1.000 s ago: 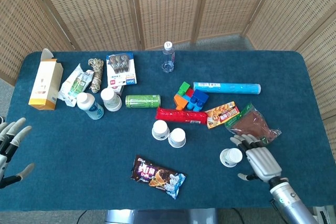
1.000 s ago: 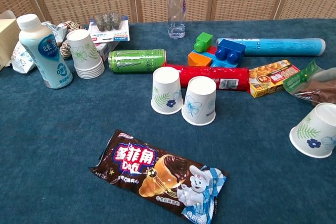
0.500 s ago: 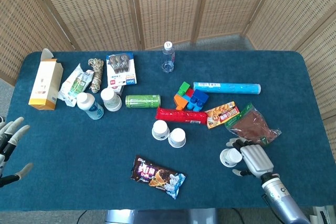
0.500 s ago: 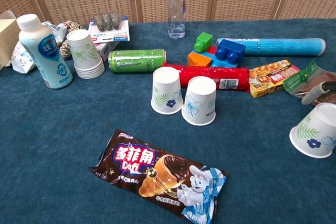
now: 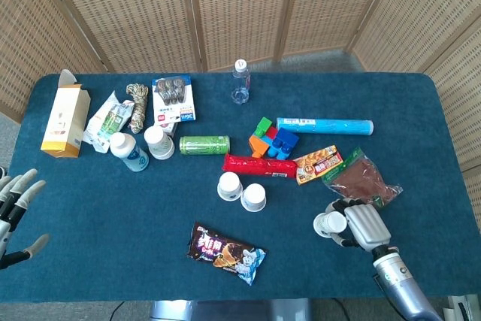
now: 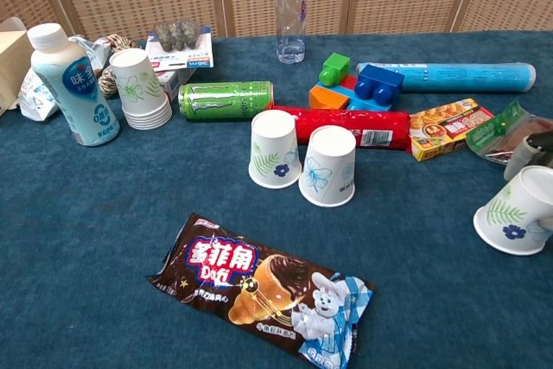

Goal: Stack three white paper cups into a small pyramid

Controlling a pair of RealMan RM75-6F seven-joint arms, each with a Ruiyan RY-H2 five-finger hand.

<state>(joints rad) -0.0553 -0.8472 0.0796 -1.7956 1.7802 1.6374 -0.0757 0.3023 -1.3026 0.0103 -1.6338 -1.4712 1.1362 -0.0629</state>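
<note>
Wicker screens back a blue-clothed table (image 5: 113, 208). Two upturned cups (image 6: 302, 162) stand touching at centre, in front of a red tube (image 6: 354, 127). The third cup (image 6: 514, 220) stands upturned, slightly tilted, well to their right, with the right hand (image 5: 353, 223) curled round it from the right; fingers touch its wall, so it appears held. The pair lies to that hand's left, plainly the nearer arm's job. The left hand (image 5: 15, 208) hovers off the table's left edge, fingers spread, empty. The snack wrapper (image 6: 259, 287) carries Chinese characters; the green can (image 6: 226, 98) has a claw mark. Other labels are illegible.
</note>
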